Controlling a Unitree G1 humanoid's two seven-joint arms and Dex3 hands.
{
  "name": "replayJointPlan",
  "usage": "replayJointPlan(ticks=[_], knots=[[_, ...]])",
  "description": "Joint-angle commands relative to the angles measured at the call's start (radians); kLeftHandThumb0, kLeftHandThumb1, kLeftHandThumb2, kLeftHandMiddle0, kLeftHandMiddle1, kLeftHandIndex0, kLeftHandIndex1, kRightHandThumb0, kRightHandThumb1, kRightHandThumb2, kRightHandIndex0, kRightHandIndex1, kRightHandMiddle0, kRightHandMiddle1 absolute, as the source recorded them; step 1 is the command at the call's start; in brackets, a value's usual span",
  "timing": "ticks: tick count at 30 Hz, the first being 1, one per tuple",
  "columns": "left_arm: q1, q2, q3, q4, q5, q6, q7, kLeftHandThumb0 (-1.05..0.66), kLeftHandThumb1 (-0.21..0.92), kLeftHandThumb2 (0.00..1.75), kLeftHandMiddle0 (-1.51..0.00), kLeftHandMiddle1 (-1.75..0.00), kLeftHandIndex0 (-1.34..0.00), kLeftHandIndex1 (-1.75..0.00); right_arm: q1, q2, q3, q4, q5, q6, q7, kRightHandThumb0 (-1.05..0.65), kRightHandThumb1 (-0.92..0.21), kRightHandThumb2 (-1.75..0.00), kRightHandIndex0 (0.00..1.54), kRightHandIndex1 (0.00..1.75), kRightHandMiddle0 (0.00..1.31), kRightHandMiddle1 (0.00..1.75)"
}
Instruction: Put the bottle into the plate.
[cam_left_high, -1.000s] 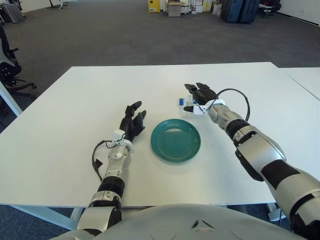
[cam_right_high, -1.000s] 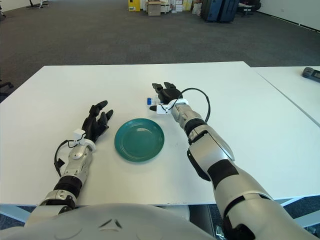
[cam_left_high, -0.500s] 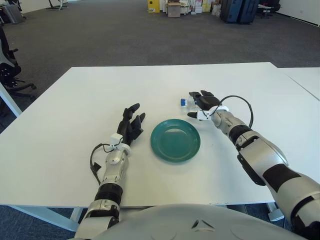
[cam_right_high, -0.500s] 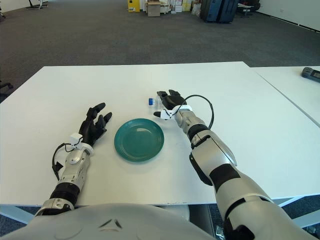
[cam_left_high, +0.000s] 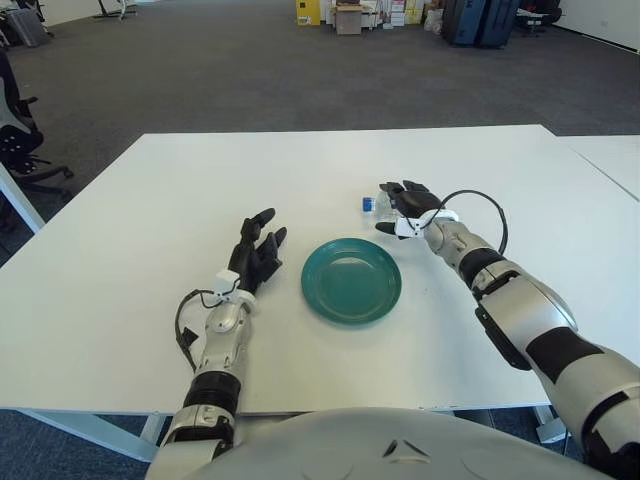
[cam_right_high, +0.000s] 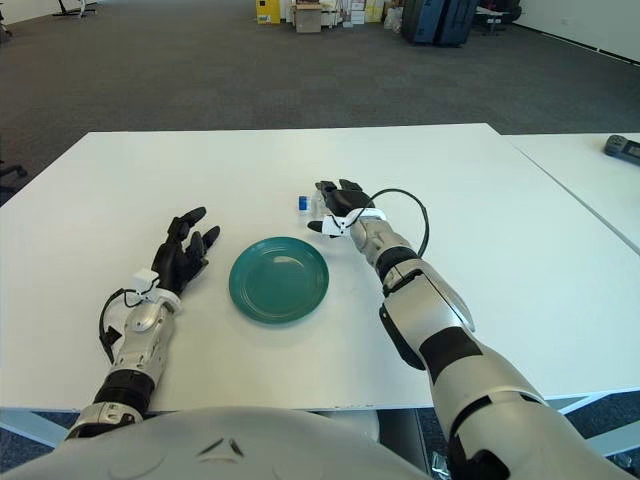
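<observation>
A small clear bottle (cam_left_high: 372, 206) with a blue cap lies on its side on the white table (cam_left_high: 180, 190), just beyond the far right rim of the green plate (cam_left_high: 350, 285). My right hand (cam_left_high: 402, 206) is low over the table right beside the bottle. Its fingers are spread, with the thumb below and the other fingers above the bottle's body, not closed on it. My left hand (cam_left_high: 255, 250) shows left of the plate, open with fingers spread and holding nothing. Nothing is in the plate.
A second white table (cam_left_high: 610, 160) adjoins on the right, with a dark device (cam_right_high: 622, 146) on it. An office chair (cam_left_high: 15, 130) stands off the table's left side. Boxes and cases line the far end of the carpeted room.
My right hand has shifted slightly right and down toward the table beside the bottle, which stays in about the same spot. My left hand has drawn back a little toward me.
</observation>
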Motion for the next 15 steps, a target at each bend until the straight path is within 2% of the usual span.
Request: replayJointPlan(ticks=[1, 8, 15], knots=[[0.022, 0.013, 0.009, 0.016, -0.01, 0.016, -0.015, -0.85, 0.92, 0.81, -0.62, -0.05, -0.05, -0.92, 0.022, -0.009, -0.002, 0.019, 0.014, 0.015, 0.043, -0.92, -0.92, -0.7, 0.16, 0.02, 0.0, 0.35], [0.023, 0.015, 0.016, 0.015, -0.023, 0.008, -0.028, -0.84, 0.92, 0.8, -0.63, -0.05, -0.05, -0.92, 0.053, -0.04, 0.006, 0.014, 0.006, -0.01, 0.053, -0.93, -0.92, -0.75, 0.18, 0.02, 0.0, 0.35], [0.02, 0.018, 0.025, 0.028, -0.039, -0.003, -0.05, -0.82, 0.92, 0.79, -0.62, -0.05, -0.04, -0.92, 0.07, -0.119, 0.017, -0.002, -0.004, -0.077, 0.072, -0.94, -0.92, -0.8, 0.18, 0.01, 0.0, 0.34]])
